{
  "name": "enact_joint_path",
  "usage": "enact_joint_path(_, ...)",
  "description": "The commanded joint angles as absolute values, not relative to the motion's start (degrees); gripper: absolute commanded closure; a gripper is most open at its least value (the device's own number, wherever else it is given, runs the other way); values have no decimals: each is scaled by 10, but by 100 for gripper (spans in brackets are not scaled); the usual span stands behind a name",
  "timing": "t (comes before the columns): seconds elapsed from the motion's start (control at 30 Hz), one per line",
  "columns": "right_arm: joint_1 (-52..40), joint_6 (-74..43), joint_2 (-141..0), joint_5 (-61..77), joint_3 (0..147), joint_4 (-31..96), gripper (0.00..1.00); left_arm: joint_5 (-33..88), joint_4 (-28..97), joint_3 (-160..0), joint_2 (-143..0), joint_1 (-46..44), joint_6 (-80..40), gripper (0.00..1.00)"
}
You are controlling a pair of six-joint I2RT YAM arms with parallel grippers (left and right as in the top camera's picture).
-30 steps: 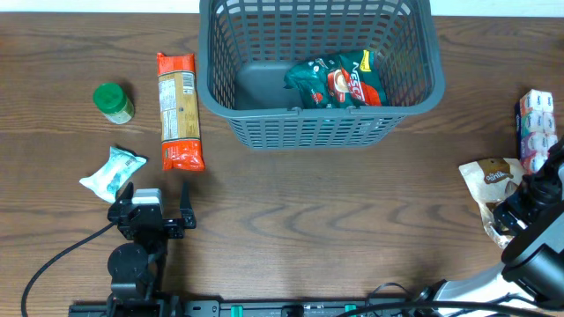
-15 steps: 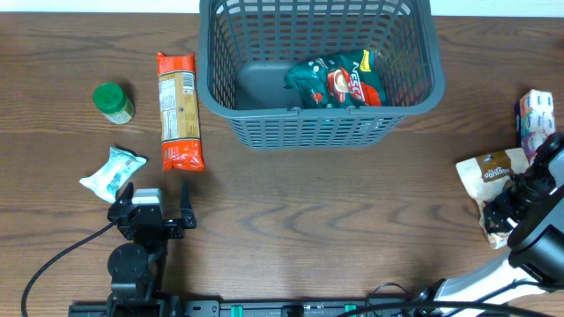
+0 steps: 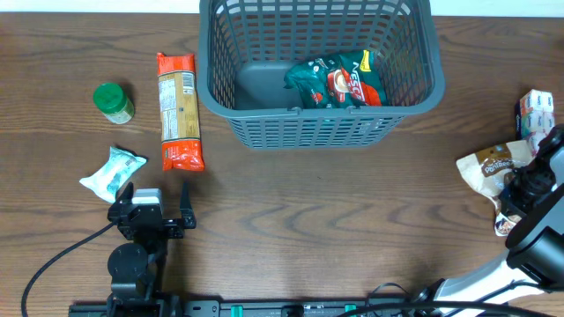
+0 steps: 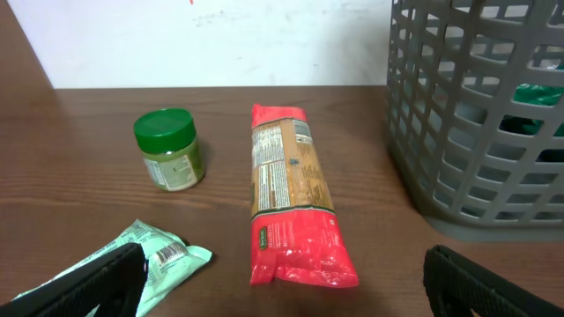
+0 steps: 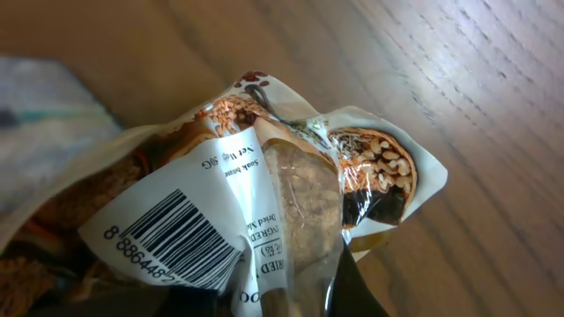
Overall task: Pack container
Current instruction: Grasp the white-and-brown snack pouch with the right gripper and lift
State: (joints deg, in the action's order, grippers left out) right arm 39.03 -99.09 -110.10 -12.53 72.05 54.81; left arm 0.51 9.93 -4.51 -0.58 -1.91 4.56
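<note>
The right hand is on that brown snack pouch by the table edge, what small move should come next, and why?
Probably raise the brown pouch straight up. The right hand seems closed on it, crumpled against the wrist camera, and the container has tall walls that the pouch must clear.

Dark brown wood-grain bench [image 3: 291, 220]. A dark grey basket [image 3: 264, 132] with slotted lattice walls holds a deep green pouch [image 3: 339, 84] marked red and white. The pasta pack [image 4: 291, 189] is tan with red ends. The jar [image 4: 169, 150] has a green lid. The wrapper [image 3: 112, 172] is pale mint. The bag [image 5: 264, 202] is cream and brown, with a white barcode label.
</note>
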Motion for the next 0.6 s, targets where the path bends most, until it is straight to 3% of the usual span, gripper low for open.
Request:
enact_joint_path(0.0,359,-943,-1140,-79,702,528,99,9,105,-31,-2,-16,49,2)
enact_joint_path(0.3,259,-927,-1136,-70,727,521,99,9,105,-31,-2,-16,49,1)
enact_joint_path(0.57,185,-863,-1114,-142,848,535,99,9,105,-31,-2,-16,49,1)
